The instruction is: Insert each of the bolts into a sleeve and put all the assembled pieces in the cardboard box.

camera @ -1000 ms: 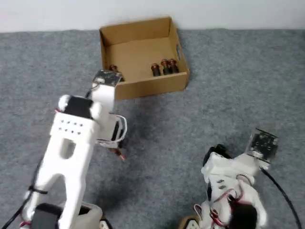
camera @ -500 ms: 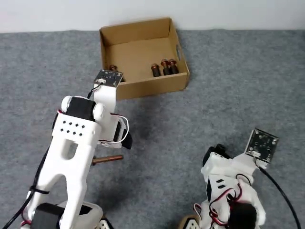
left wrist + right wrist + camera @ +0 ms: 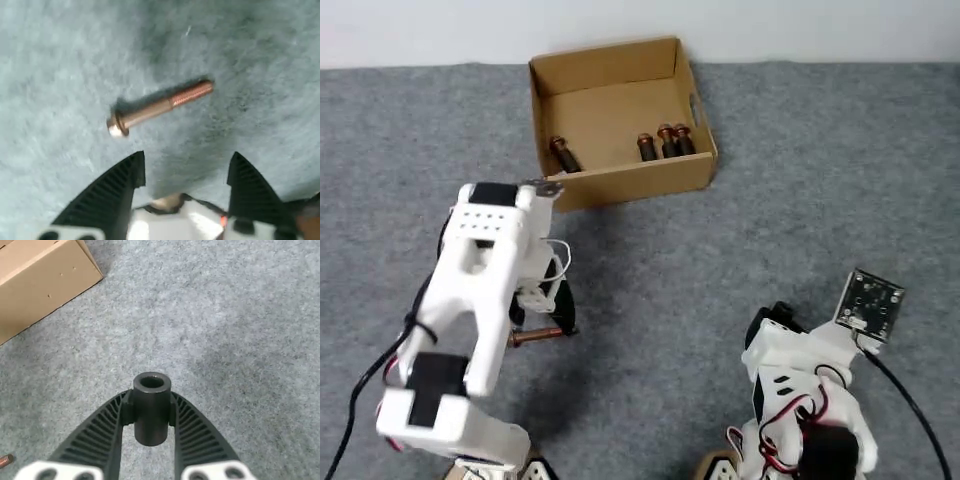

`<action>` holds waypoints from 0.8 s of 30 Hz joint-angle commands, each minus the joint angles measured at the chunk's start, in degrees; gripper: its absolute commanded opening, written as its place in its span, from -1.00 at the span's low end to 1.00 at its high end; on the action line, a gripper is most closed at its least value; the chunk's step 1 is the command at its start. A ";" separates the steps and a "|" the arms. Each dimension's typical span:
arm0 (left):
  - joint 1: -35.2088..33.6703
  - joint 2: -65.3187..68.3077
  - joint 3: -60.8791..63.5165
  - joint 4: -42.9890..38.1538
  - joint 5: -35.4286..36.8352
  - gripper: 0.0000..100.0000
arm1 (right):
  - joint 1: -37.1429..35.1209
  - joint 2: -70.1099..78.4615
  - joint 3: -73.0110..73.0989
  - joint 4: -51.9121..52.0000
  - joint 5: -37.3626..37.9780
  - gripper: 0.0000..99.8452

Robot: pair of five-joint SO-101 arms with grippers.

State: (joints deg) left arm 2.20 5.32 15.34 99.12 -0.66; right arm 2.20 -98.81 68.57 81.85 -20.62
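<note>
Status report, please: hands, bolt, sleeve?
Left hand open, near bolt lying on carpet. Right hand shut on sleeve. Four pieces in box.

Bolt point(image 3: 160, 106) lay on the table point(image 3: 820, 180) below the left gripper point(image 3: 187, 159), cardboard box point(image 3: 620, 180) behind held assembled pieces point(image 3: 665, 140), sleeve point(image 3: 151, 407) sat in the right gripper point(image 3: 151, 402).

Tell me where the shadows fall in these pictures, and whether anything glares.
Left wrist view: a dark shadow hugs the bolt on the grey mat, and a broader one spreads ahead of the open fingers. Right wrist view: a soft dark patch beyond the sleeve. High view: the left arm shades the mat beside it. No strong glare anywhere.
</note>
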 commanded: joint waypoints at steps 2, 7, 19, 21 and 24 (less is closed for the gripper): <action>-0.35 2.29 -6.99 0.44 -17.76 -0.51 | 0.13 0.31 -0.18 -0.92 0.26 -0.98; -0.44 2.90 -7.34 0.70 -40.88 -0.69 | 0.13 0.31 -0.18 -0.92 0.35 -0.98; -2.29 13.10 -5.58 -0.79 -49.67 -0.70 | 0.04 0.48 -0.18 -0.92 0.44 -0.98; -2.11 16.35 -5.67 -1.67 -49.67 -0.71 | 0.04 0.48 -0.18 -0.92 0.44 -0.98; -2.37 20.13 -6.37 -4.31 -49.67 -0.71 | 0.04 0.48 -0.18 -0.92 0.53 -0.98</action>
State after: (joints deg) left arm 0.09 23.78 10.24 97.36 -49.71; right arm 2.20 -98.81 68.57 81.85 -20.62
